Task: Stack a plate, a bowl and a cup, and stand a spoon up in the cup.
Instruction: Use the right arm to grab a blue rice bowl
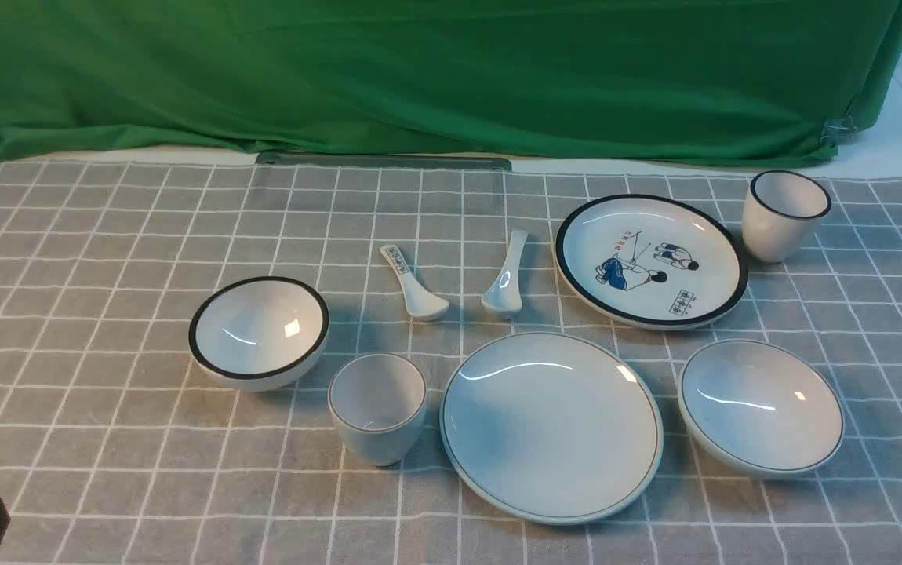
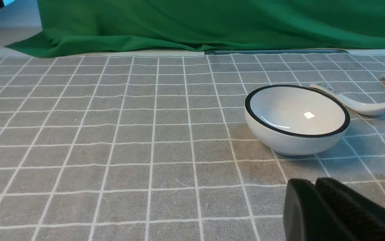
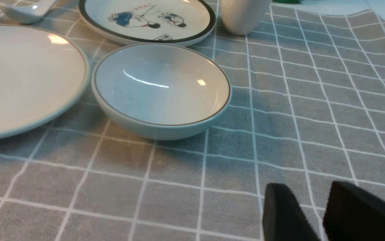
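While my left claw (image 2: 314, 187) rests pressed together, empty, right claw (image 3: 309, 197) stands spread, empty, near bowl (image 3: 162, 87); plate (image 1: 551, 428) between bowl and cup (image 1: 378, 404); spoon (image 1: 503, 297) behind plate; all apart on cloth (image 1: 106, 235).

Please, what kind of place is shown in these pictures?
Probably a staged test setup, not a real dining room: a green cloth backdrop hangs behind, a grey checked tablecloth lies underneath, and empty dishes, such as the plain plate and the cartoon plate, are spread out.
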You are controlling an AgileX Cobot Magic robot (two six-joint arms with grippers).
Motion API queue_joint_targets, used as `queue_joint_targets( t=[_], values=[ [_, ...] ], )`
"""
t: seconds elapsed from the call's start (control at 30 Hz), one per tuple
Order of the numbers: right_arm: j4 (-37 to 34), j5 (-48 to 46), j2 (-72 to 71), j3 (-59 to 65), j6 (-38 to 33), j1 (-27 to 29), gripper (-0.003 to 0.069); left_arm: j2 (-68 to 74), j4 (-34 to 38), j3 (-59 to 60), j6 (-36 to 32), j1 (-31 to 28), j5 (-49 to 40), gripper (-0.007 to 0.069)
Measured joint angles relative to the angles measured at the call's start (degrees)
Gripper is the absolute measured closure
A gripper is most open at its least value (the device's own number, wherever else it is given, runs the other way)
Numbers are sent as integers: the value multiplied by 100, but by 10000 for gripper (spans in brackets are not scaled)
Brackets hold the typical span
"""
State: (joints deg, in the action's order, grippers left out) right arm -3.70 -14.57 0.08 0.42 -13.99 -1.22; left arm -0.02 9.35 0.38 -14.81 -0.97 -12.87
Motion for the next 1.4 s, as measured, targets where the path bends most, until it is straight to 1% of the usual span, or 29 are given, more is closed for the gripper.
queue_joint_targets(
  t=[0.6, 0.7, 0.77, 0.8, 0.87, 0.9, 0.93, 1.0, 1.07, 1.13, 1.17, 1.2, 1.23, 1.3, 1.33, 1.4],
  values=[
    [0, 0, 0, 0, 0, 0, 417, 0, -40, 0, -9, 0, 0, 608],
    [0, 0, 0, 0, 0, 0, 417, 0, -158, 0, -75, 0, 193, 608],
    [0, 0, 0, 0, 0, 0, 417, 0, 14, 0, -95, 0, 468, 608],
    [0, 0, 0, 0, 0, 0, 417, 0, 224, 0, -101, 0, 617, 608],
    [0, 9, 0, 0, 0, 0, 417, 0, 864, 0, 35, 0, 1069, 608],
    [0, 45, 0, 0, 0, 0, 417, 0, 1358, 0, 239, 0, 1321, 608],
    [0, 109, 0, 0, 0, 0, 417, 0, 1682, 0, 387, 0, 1605, 608],
    [0, 205, 0, 0, 0, 0, 417, 0, 1945, 0, 647, 0, 1896, 608],
    [-52, 278, 0, 0, 55, 0, 417, 0, 2015, 0, 889, 0, 2048, 608],
    [-370, 619, 0, 0, 430, -7, 417, 0, 2083, 0, 1536, 0, 2288, 608],
    [-448, 657, 0, 0, 540, -7, 417, 0, 2083, 0, 1536, 0, 2288, 608],
    [-678, 951, 0, 0, 1014, -7, 417, 0, 2083, 0, 1954, 0, 2391, 608],
    [-814, 1272, 0, 0, 1500, -7, 417, 0, 2083, 0, 2157, 0, 2485, 608],
    [-899, 1618, 0, 0, 2168, -7, 417, 0, 2083, 0, 2435, 0, 2751, 608],
    [-907, 1822, 0, 0, 2460, -7, 417, 0, 2083, 0, 2599, 0, 3038, 608],
    [-912, 2066, 0, 0, 2650, -7, 417, 0, 2058, 0, 2679, 0, 3332, 608]
  ],
)
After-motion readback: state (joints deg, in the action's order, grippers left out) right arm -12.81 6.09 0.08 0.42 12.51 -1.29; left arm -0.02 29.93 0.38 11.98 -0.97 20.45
